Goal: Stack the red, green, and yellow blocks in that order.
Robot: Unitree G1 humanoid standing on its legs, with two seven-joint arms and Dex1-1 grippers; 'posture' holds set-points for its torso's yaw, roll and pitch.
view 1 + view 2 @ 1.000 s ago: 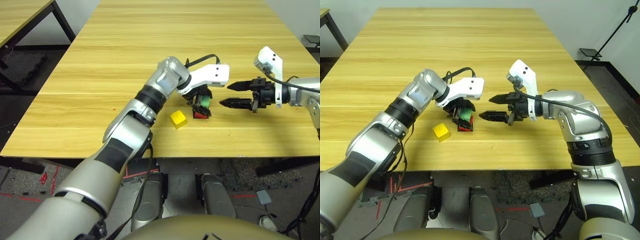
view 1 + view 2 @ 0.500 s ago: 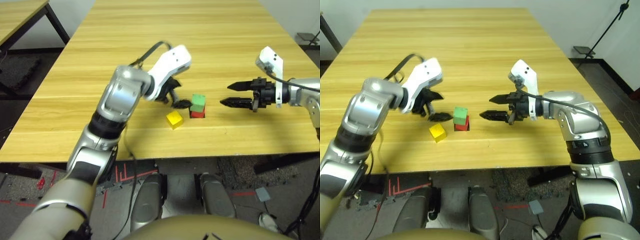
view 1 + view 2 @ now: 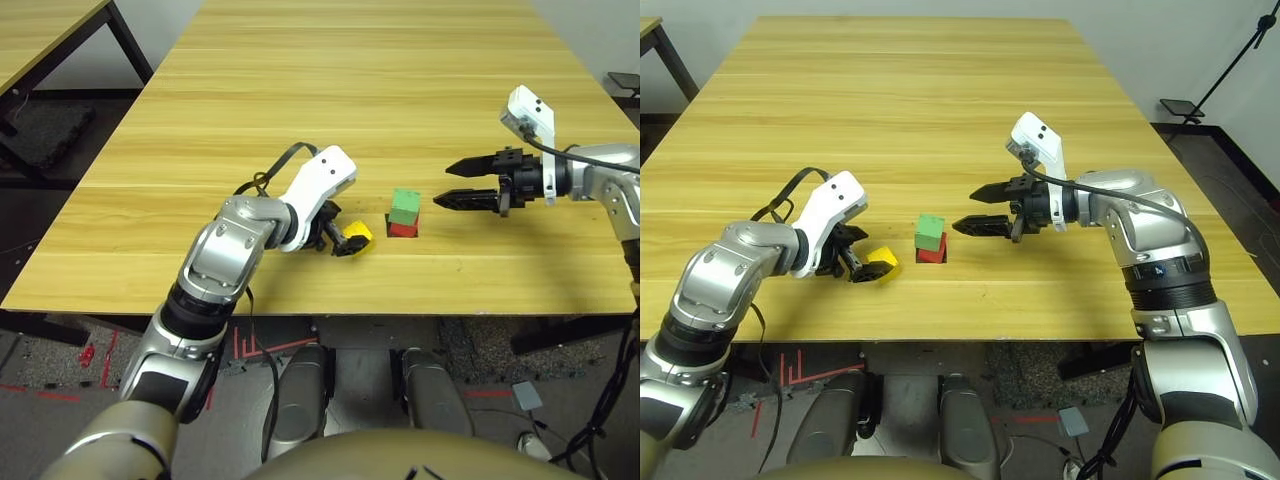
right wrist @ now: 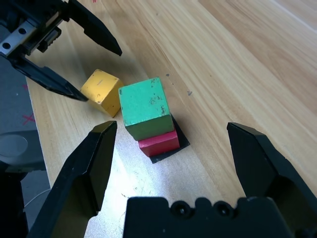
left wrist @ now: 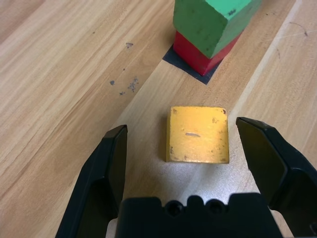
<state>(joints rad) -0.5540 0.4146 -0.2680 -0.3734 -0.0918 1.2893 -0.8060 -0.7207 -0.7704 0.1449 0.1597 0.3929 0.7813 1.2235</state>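
Tabletop: left tool (image 5: 198, 144) now astride yellow block (image 5: 198, 134)

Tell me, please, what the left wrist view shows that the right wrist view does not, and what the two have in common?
Left wrist view alone: the yellow block seen squarely from above, lying on the table between the left gripper's open fingers, apart from both.

Right wrist view alone: the right gripper's open fingers either side of the stack without touching it, and the left gripper seen from outside, around the yellow block.

Both: the green block sitting slightly askew on the red block, which rests on a black patch, with the yellow block beside them.
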